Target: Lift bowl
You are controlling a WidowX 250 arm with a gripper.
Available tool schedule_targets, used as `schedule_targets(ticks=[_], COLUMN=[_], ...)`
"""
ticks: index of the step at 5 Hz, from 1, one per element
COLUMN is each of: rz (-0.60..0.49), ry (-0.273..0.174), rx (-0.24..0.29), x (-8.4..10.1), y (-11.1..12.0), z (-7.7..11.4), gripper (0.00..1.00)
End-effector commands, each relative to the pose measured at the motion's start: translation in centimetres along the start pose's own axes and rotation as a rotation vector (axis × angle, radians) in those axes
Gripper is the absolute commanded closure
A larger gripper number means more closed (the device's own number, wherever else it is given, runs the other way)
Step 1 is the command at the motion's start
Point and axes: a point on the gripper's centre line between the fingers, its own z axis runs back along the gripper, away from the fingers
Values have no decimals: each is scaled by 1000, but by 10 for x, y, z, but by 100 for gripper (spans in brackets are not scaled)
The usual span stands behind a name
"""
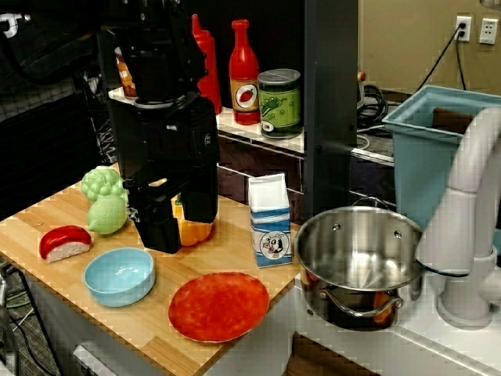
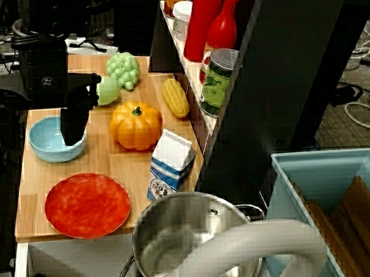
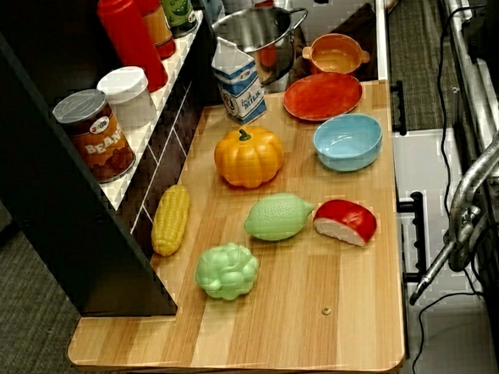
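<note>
The light-blue bowl [image 1: 118, 276] sits upright and empty on the wooden counter [image 1: 31, 223], near its front edge and left of the red plate [image 1: 218, 306]. It also shows in the side view [image 2: 46, 142] and the far view [image 3: 348, 142]. My black gripper [image 1: 159, 237] points down just behind the bowl's far rim. In the side view the gripper [image 2: 73, 132] hangs over the bowl's right rim and inner side. The fingers read as one dark mass, so their opening is unclear. The gripper's fingertips show at the top edge of the far view.
An orange pumpkin [image 2: 135, 125] stands right behind the gripper, with a milk carton [image 1: 270, 220] beside it. Green vegetables [image 1: 104, 199], a red-and-white piece [image 1: 64, 242] and corn [image 2: 175, 97] lie nearby. A steel pot [image 1: 359, 249] sits to the right. A shelf with bottles and cans [image 1: 279, 102] runs behind.
</note>
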Motion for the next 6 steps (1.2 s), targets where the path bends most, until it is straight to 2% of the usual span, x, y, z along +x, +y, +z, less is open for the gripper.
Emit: schedule_targets(ticks=[1, 2, 3, 4, 5, 6], rz=[0, 101, 154, 151, 105, 65], ry=[0, -20, -24, -8, -34, -18], rx=[0, 6, 14, 17, 14, 31], x=[0, -26, -57, -87, -104, -100], y=[0, 11, 12, 12, 9, 6], z=[0, 6, 7, 0, -9, -23], gripper=[0, 0, 0, 0, 0, 0])
